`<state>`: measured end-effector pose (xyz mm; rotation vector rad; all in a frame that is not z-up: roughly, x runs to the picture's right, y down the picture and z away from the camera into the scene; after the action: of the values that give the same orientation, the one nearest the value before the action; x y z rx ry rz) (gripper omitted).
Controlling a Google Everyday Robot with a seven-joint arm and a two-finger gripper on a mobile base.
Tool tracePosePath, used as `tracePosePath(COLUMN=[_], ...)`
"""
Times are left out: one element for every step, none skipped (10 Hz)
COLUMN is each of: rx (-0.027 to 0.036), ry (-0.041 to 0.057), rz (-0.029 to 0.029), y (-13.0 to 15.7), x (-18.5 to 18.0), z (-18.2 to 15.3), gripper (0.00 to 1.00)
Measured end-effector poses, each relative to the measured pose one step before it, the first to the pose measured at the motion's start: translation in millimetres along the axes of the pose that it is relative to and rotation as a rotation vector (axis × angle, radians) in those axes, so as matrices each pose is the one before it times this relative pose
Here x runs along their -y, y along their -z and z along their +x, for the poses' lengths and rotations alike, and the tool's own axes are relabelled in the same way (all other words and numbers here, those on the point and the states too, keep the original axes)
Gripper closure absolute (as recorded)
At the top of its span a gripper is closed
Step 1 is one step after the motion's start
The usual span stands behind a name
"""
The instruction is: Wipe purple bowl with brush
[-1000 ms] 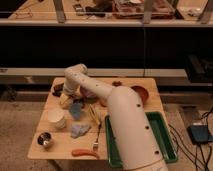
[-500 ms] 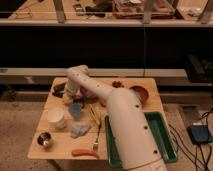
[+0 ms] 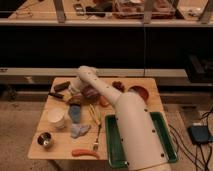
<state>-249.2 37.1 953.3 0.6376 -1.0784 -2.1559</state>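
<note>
ROBOT AT THE BOWL: A Google Everyday Robot's white arm reaches over a crowded wooden counter. Its claw is lowered at the nine o'clock rim of the purple bowl. The bowl sits toward twelve o'clock on the counter, half hidden beneath the wrist. The slim dark brush lies at nine o'clock from the claw, its near end running in under the wrist. Whether the claw is clamped on the brush or standing apart cannot be told. The low, close placement suggests the handle is meant to be gripped at its bowl-side end, so a short swing carries the brush into the bowl. A black block sits at eleven o'clock from the claw, an orange fruit at four o'clock from the bowl. Wiping appears not yet begun.
</note>
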Motion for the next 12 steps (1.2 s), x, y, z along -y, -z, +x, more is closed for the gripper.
tracePosePath(rx=[-0.02357, -0.01141, -0.01228, -0.01060, -0.01774, -0.01881, -0.02250, -0.03607, -0.03351, -0.02816, -0.04524, -0.04411], ry=[0.00611, 0.00832, 0.00953, 0.00590, -0.00003, -0.00331, 0.00092, 0.00301, 0.01162, 0.01561, 0.00762, -0.00542], rz=[0.00281, -0.00074, -0.00388, -0.00721, -0.01488, -0.01170, -0.00621, -0.01371, -0.02075, -0.02388, -0.03479, -0.03401], y=[11.98, 6.74, 6.66, 3.49, 6.49, 6.00, 5.26, 13.41, 15.16, 12.83, 18.47, 17.76], x=[1.34, 2.55, 2.78, 0.45, -1.89, -1.80, 0.71, 0.22, -0.65, 0.06, -3.59, -8.00], z=[7.98, 7.52, 10.06, 5.89, 6.24, 5.15, 6.68, 11.57, 11.43, 10.32, 7.69, -0.26], gripper=[1.00, 1.00, 1.00, 1.00, 1.00, 1.00, 1.00, 1.00, 1.00, 1.00, 1.00, 1.00])
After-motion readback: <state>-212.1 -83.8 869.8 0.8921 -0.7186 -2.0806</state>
